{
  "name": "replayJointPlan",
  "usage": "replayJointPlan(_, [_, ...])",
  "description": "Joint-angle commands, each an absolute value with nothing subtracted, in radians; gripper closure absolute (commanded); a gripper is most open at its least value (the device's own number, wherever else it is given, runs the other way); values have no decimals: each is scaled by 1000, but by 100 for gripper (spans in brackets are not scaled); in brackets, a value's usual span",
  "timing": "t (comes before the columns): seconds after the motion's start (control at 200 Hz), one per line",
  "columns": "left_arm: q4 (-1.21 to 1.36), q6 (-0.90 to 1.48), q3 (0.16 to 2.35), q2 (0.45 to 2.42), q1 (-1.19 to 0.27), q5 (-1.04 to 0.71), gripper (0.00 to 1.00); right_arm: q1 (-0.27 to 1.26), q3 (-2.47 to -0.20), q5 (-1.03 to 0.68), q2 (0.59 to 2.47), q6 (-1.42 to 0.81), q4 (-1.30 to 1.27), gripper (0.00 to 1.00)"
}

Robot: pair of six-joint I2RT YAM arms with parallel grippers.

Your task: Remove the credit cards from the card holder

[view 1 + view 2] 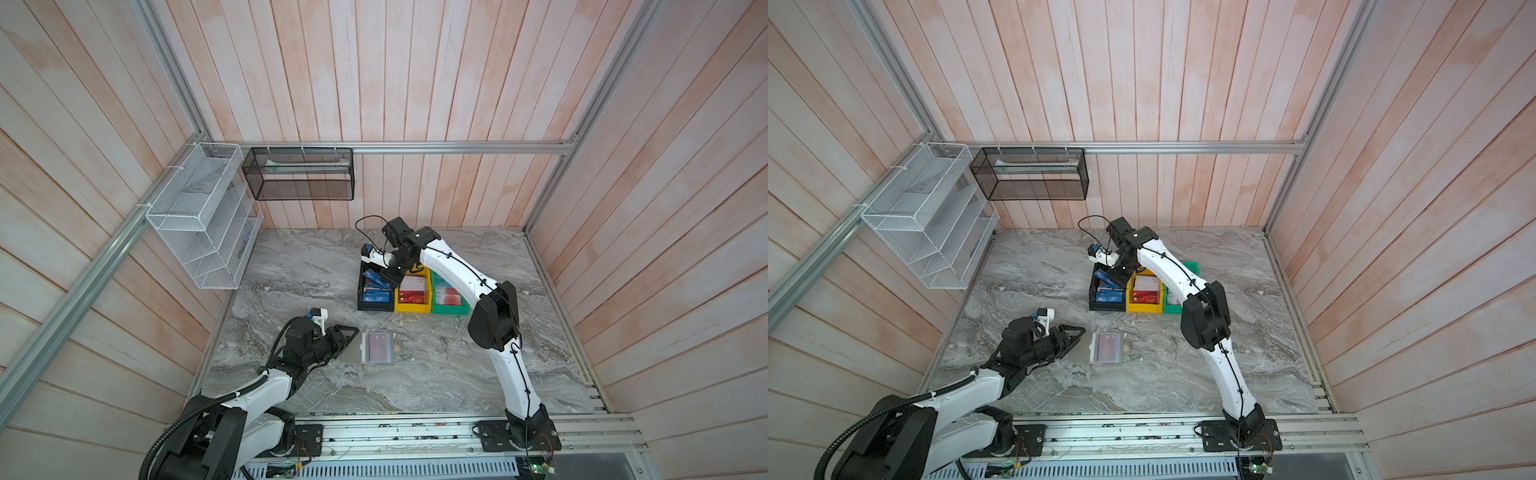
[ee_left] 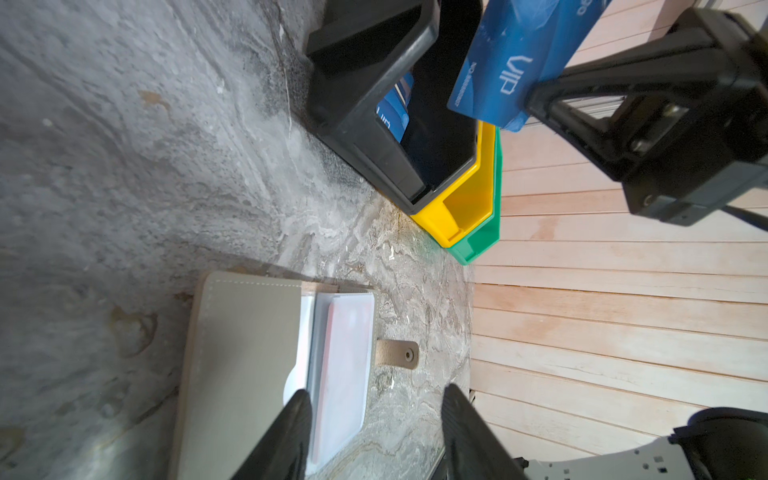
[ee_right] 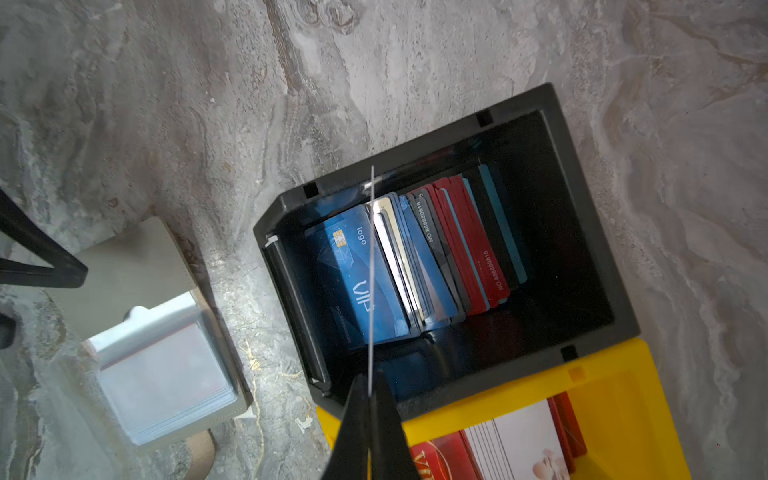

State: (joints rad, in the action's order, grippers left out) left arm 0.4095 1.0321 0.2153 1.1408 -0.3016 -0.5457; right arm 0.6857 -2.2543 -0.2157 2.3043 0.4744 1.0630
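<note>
Against the left plank wall (image 1: 83,166), white wire rack (image 1: 195,216); next along, black mesh basket (image 1: 299,174) on the back wall (image 1: 415,187). Below, grey marble tabletop (image 1: 299,266), open at left and front. Left gripper (image 2: 374,399): fingers spread at the edge of the open card holder (image 1: 355,353), red card (image 1: 379,347) in its sleeve. Mid-table, black bin (image 1: 376,306), yellow bin (image 1: 411,308), green bin (image 1: 449,309) touching in a row. Right gripper (image 3: 370,395): pinches blue card (image 2: 498,70) above black bin. Open marble to right wall (image 1: 623,249).

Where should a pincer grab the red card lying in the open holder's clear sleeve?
Likely its edge by the spine, where the clear sleeve seems notched. The red card lies flat, so slide in low from the grey cover side.
</note>
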Motion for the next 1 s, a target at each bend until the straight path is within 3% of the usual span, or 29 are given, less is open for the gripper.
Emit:
replayJointPlan(0.0, [434,1012,235,1153,-304,-559,47,704,-2202,-96,2310,523,1082,100])
replayJointPlan(0.995, [459,1008,222,1186,-304,-562,47,792,-2047,86,2261,607,1029,100])
